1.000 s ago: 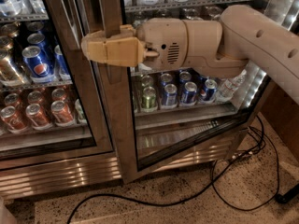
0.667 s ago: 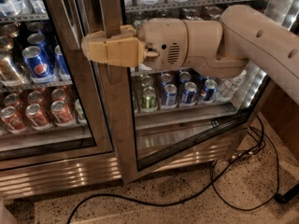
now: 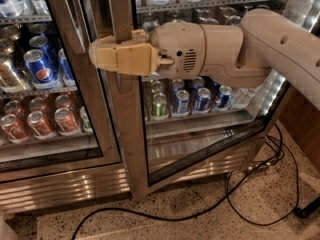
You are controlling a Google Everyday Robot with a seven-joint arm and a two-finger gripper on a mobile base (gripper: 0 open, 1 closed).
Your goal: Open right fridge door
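Scene: two glass-fronted drinks fridges side by side, viewed from above and at a slant.
Right fridge door (image 3: 131,134): a tall glass pane in a wide brushed stainless-steel frame with faint vertical grain. It fills the middle and right of the view. Its lower edge runs at a slant to the ribbed steel kick plate (image 3: 65,189) below, so it appears slightly ajar.
Behind its glass: upright cans on a wire shelf, a green can (image 3: 159,105) beside several blue cans (image 3: 202,98).
Left door (image 3: 100,134): a matching steel frame. Behind its glass stand a blue Pepsi can (image 3: 40,66) and, one shelf lower, reddish-orange cans (image 3: 65,119).
Gripper (image 3: 100,58): blocky and matt tan with squared edges. It lies level across the left upright of the right fridge door's frame, about halfway up, with its tip pointing left past that upright.
Gripper state: the jaws are closed; from this angle I cannot tell whether they are gripping anything.
Wrist (image 3: 190,59): a smooth, rounded beige casing with a small patch of vent slots, directly behind the gripper.
Arm (image 3: 285,44): a thick, pale, glossy tube that comes in from the upper right and bends to run level towards the door.
Floor (image 3: 200,214): speckled stone in tan and brown.
Cable (image 3: 240,204): thin and black, lying in loose loops on the floor in front of the fridges.
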